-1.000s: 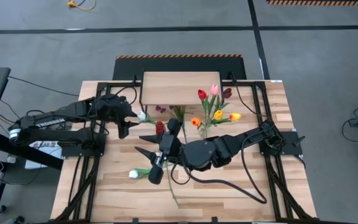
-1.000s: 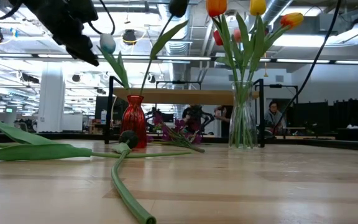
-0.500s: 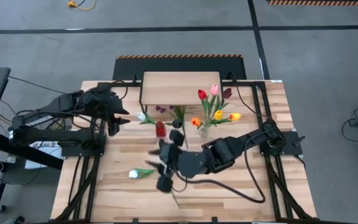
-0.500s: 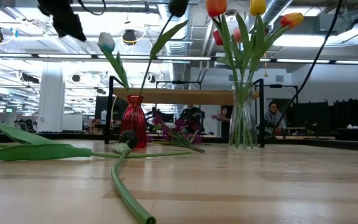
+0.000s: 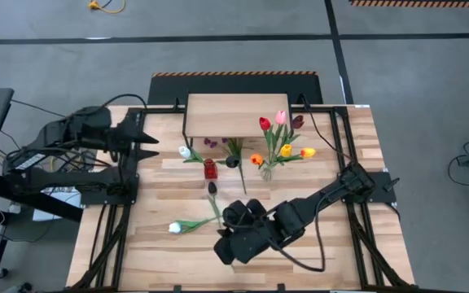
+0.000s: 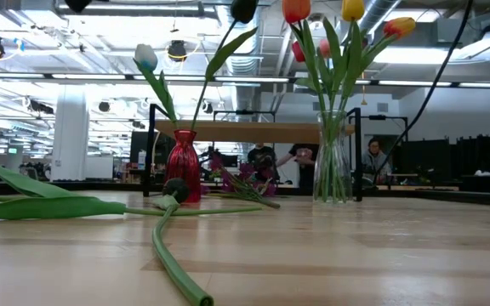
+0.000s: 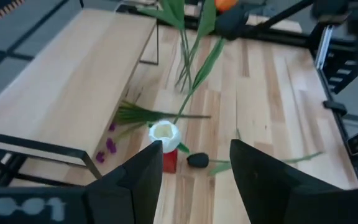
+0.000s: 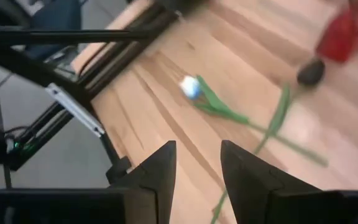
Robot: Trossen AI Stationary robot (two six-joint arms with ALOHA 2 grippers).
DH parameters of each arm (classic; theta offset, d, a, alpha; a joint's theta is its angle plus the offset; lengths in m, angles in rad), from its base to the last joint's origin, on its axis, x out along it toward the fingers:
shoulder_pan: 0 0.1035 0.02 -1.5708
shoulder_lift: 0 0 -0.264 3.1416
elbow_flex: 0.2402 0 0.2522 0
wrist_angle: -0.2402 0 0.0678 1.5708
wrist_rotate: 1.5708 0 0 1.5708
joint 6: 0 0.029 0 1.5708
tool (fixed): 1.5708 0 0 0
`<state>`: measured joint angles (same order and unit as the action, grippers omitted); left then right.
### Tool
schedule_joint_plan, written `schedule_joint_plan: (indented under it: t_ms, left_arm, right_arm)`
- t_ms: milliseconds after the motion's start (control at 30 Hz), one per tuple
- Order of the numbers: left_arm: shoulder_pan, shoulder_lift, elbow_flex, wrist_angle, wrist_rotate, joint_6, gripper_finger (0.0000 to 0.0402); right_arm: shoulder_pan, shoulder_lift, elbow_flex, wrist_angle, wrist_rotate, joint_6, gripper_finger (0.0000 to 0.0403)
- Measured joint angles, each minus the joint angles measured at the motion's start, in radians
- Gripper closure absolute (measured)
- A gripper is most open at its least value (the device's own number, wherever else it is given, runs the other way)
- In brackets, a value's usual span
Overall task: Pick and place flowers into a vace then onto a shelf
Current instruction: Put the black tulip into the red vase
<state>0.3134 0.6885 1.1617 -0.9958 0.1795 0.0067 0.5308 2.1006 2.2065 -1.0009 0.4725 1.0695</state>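
Note:
A red vase [image 5: 210, 169] holds a white tulip [image 5: 185, 151] and a black tulip [image 5: 232, 161]. Beside it a glass vase [image 5: 265, 171] holds several tulips. The light-wood shelf [image 5: 236, 115] stands behind them at the far edge. Another black tulip [image 5: 212, 188] and a white tulip [image 5: 173, 228] lie flat on the table. My left gripper [image 5: 149, 137] hangs open, high at the table's left, pointing at the red vase [image 7: 169, 158]. My right gripper [image 5: 221, 251] is open near the front edge, slanting down over the lying white tulip [image 8: 190, 87]. Neither holds anything.
A purple sprig [image 5: 210, 142] with green leaves [image 5: 234, 146] lies on the table between the shelf and the red vase. Black frame rails [image 5: 108, 212] run along both table sides. In the low view people show in the room behind the shelf [image 6: 253, 130].
My left gripper has risen and drawn back toward the table's left edge, away from the red vase and its white tulip. My right gripper has gone down and toward the near edge, rolling and tipping downward. The flowers have kept still.

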Motion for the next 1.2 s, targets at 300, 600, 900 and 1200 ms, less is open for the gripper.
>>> schedule_joint_plan:
  t_ms: [300,600,900,1200]
  left_arm:
    - [0.0,-0.03,0.002,0.0,0.0,-0.002,0.0225]
    - [0.0,-0.03,0.002,0.0,0.001,-0.003,0.0225]
    - [0.0,-0.03,0.002,0.001,0.062,-0.004,0.0225]
    - [0.0,-0.03,0.002,0.0,0.07,-0.005,0.0225]
  right_arm:
    - [-0.003,0.0,-0.221,0.112,0.018,0.353,0.0285]
    - [-0.015,0.0,-0.426,0.36,0.018,0.476,0.0285]
    - [-0.047,0.159,-0.458,0.508,-0.053,0.449,0.0285]
    - [-0.055,0.279,-0.417,0.502,-0.039,0.501,0.0285]
